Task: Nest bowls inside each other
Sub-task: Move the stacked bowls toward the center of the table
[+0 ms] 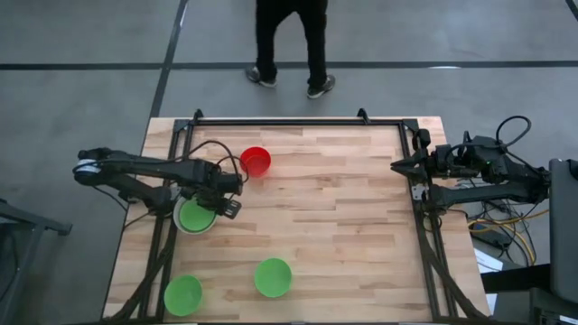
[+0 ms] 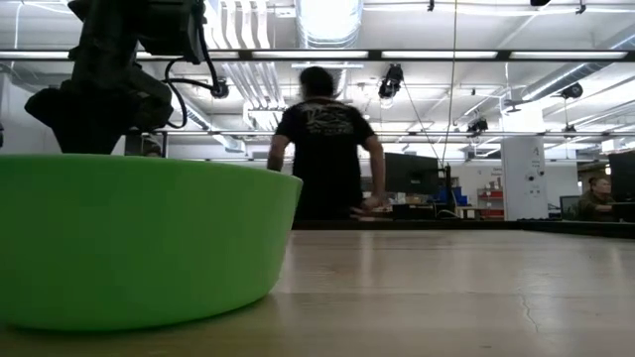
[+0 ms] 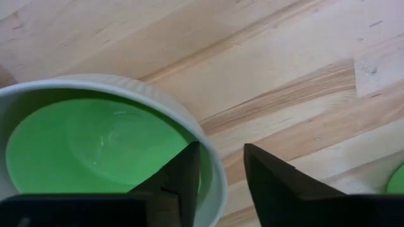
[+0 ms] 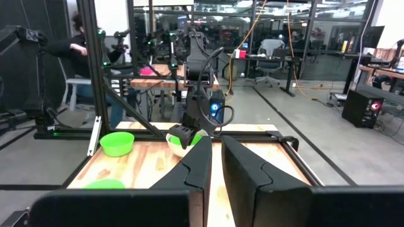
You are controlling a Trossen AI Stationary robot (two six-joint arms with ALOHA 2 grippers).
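Observation:
A pale white bowl (image 1: pixel 180 224) stands on the table's left side with a green bowl (image 1: pixel 193 216) nested in it. My left gripper (image 3: pixel 221 180) points down over their right rim, open: one finger inside over the green bowl (image 3: pixel 95 148), the other outside above the wood. The red bowl (image 1: pixel 256 161) stands upright farther back. Two more green bowls (image 1: pixel 273 277) (image 1: pixel 183 294) rest near the front edge. My right gripper (image 1: pixel 397 165) waits level at the table's right edge, its fingers shut on nothing. My left gripper straddles the white bowl's rim (image 3: pixel 214 165) from above, the inner finger (image 3: pixel 183 180) close against the rim's inside. Bare wood shows between the rim and the outer finger (image 3: pixel 271 189). Whether the inner finger touches the bowl I cannot tell.
A black metal frame (image 1: pixel 298 122) runs along the table's far and side edges. A person (image 1: pixel 289 41) stands just beyond the far edge. Bare wood (image 1: pixel 343 217) fills the table's middle and right. In the low view a green bowl (image 2: pixel 139 238) fills the near left.

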